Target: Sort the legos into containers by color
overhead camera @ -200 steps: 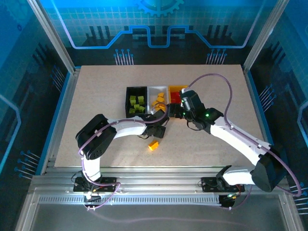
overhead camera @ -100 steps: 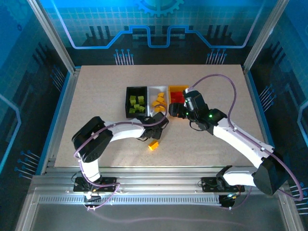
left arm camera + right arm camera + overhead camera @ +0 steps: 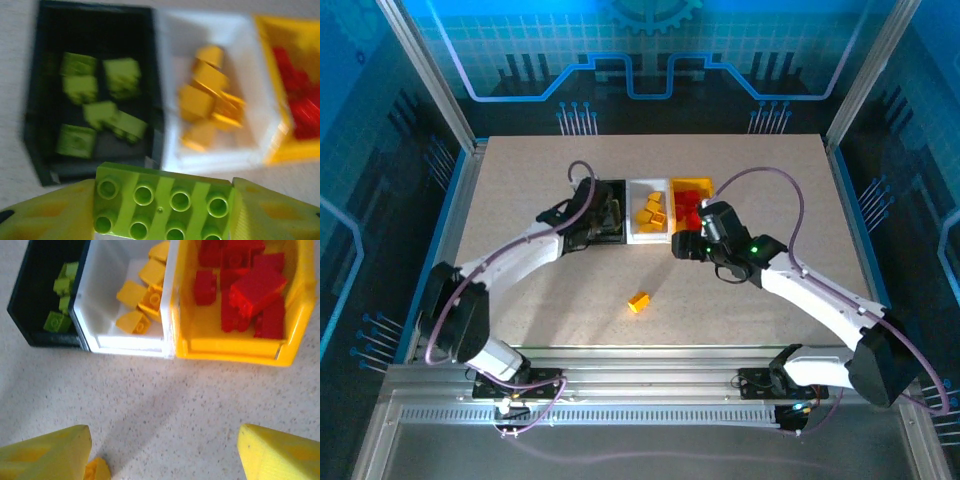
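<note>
Snugly, left jaws clamp a glossy 8-stud lime brick (image 3: 162,210).

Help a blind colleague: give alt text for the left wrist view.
The left gripper clamps a lime green lego by its ends, with the black bin of green bricks beyond it. To the right stand the white bin holding yellow-orange bricks and the yellow bin holding red bricks.

left arm (image 3: 515,258): I stretch it forward and inward, white links sharply bent at the elbow | left gripper (image 3: 607,213): my yellow fingers (image 3: 45,217) clamp the ends of a lime green eight-stud plastic brick (image 3: 162,205) | right arm (image 3: 815,295): elbow bent, forearm angled inward | right gripper (image 3: 162,455): pointing down, jaws spread wide
</note>
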